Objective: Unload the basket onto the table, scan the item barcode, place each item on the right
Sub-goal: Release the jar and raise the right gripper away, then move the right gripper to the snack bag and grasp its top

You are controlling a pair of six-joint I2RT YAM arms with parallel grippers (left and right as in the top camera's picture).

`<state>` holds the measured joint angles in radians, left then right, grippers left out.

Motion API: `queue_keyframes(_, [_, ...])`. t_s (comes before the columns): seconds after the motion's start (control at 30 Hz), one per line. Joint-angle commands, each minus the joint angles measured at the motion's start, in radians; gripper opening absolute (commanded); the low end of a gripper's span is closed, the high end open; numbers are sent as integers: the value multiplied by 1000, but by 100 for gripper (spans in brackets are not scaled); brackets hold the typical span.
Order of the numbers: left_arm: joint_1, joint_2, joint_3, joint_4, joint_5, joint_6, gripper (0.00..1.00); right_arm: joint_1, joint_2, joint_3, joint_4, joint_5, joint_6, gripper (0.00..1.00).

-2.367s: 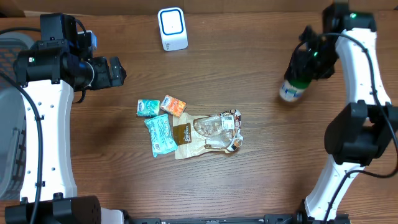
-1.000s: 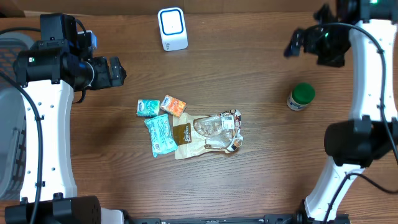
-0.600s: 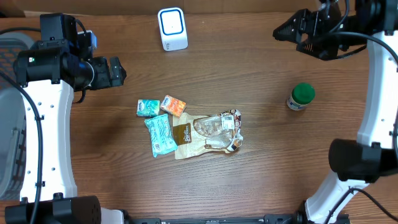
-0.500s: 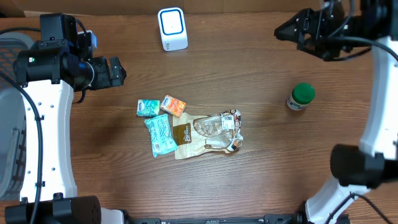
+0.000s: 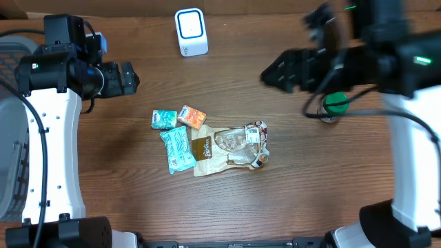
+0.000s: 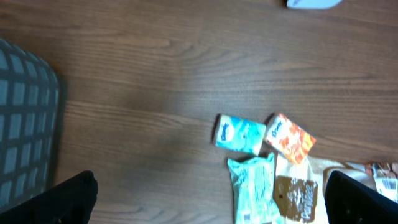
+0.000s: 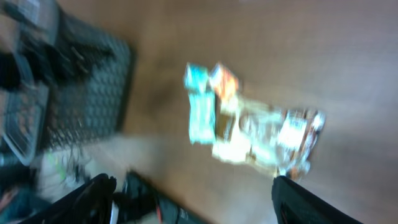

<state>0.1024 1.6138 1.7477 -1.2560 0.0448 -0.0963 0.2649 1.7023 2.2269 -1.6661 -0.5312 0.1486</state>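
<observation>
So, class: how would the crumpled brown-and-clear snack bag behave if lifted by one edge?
The snack bag is creased, thin film, so it would probably sag. It lies flat, so rolling seems unlikely. Its glossy surface may slip.

Nothing can be read with certainty. The brown pouch (image 6: 295, 198) carries a white script word, too small to make out. The teal packet (image 6: 239, 134) shows a dark oval logo and the orange packet (image 6: 290, 137) a white mark, both illegible. A white label (image 6: 385, 185) on the clear bag (image 5: 231, 142) bears fine print that cannot be read.
</observation>
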Motion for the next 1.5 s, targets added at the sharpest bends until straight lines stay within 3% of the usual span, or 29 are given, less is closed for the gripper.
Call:
queue_keyframes(0.0, [-5,-11,22,10,-39,22,99,94,24,-158,64,43,29,75])
queue_keyframes(0.23, [-5,-11,22,11,-36,21,99,254,27,-526,446,50,149,70])
queue_keyframes(0.37, [-5,-11,22,11,-26,22,100,344,38,-658,698,158,267,70])
queue_keyframes(0.53, [-5,-11,22,11,-26,22,100,438,142,-695,846,325,365,69])
queue_keyframes(0.67, [-5,-11,22,11,-26,21,100,474,245,-695,904,328,380,65])
queue_keyframes(1.0, [-5,-11,22,10,-17,3,100,528,355,-695,927,313,466,62])
queue_keyframes(1.47, [-5,-11,22,19,-18,3,99,534,385,-697,610,341,433,68])
